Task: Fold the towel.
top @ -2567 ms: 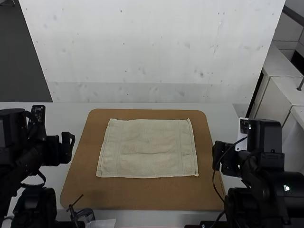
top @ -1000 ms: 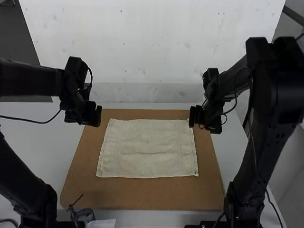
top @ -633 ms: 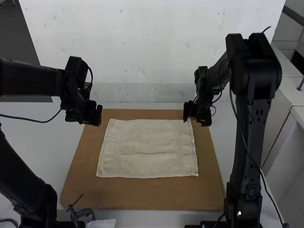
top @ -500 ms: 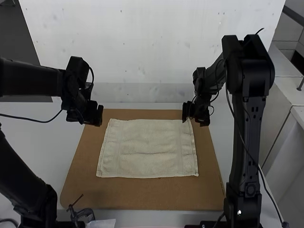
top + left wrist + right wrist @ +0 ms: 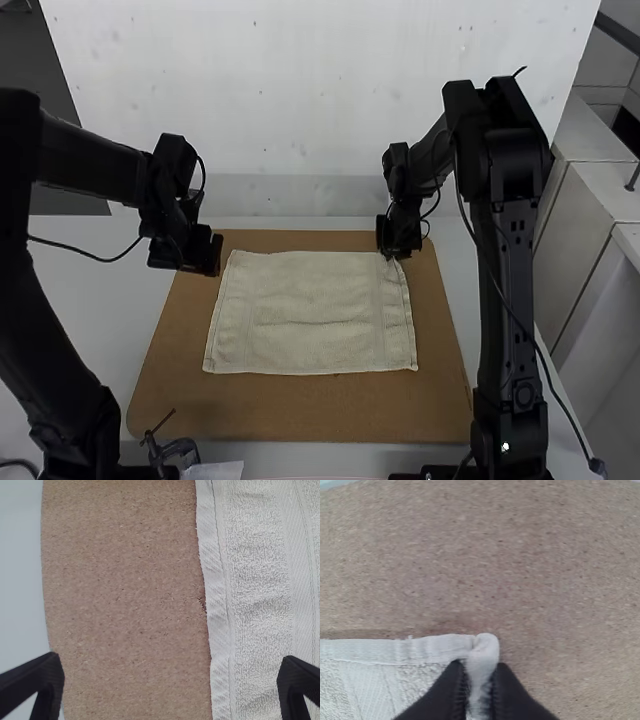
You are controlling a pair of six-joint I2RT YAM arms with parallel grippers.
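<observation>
As I look through the high view, the towel (image 5: 310,315) lies spread on a board (image 5: 300,412), left gripper (image 5: 216,262) and right gripper (image 5: 390,255) by its far corners. Left wrist view: fingers wide apart. Right wrist view: fingers pinching a towel corner.

You've got a large white panel (image 5: 300,90) upright behind the table (image 5: 110,330), grey smudges and small dark specks on it, with a greyer band (image 5: 300,192) along its foot. Tabletop's pale and smooth. Left of the panel you see a flat dark grey area (image 5: 60,90); can't tell if floor or wall. On your right, white cabinets (image 5: 600,185) with straight seams; behind them a light grey wall (image 5: 597,75) with thin joint lines, plus a dark rail (image 5: 620,33) at the corner. Your light's soft, fairly even.
</observation>
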